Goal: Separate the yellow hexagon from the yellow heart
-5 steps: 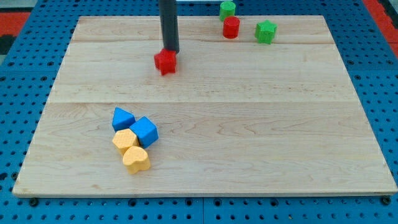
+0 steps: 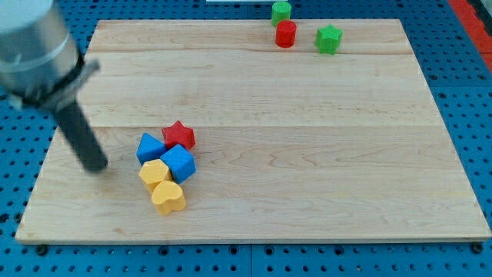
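The yellow hexagon [image 2: 154, 173] lies at the lower left of the wooden board [image 2: 307, 154]. The yellow heart [image 2: 168, 197] touches it just below. A blue cube [image 2: 179, 162] touches the hexagon on its right. A blue triangular block [image 2: 150, 147] sits just above the hexagon. A red star [image 2: 179, 135] rests against the top of the blue cube. My tip [image 2: 97, 165] is on the board to the left of this cluster, apart from the blocks. The rod leans up to the view's left.
At the top edge stand a red cylinder [image 2: 286, 34], a green block [image 2: 281, 11] above it and a green star [image 2: 328, 38] to its right. The board lies on a blue pegboard surface [image 2: 477, 115].
The red star has moved from the top middle of the board down to the blue blocks. My tip has moved from the top middle to the left of the cluster.
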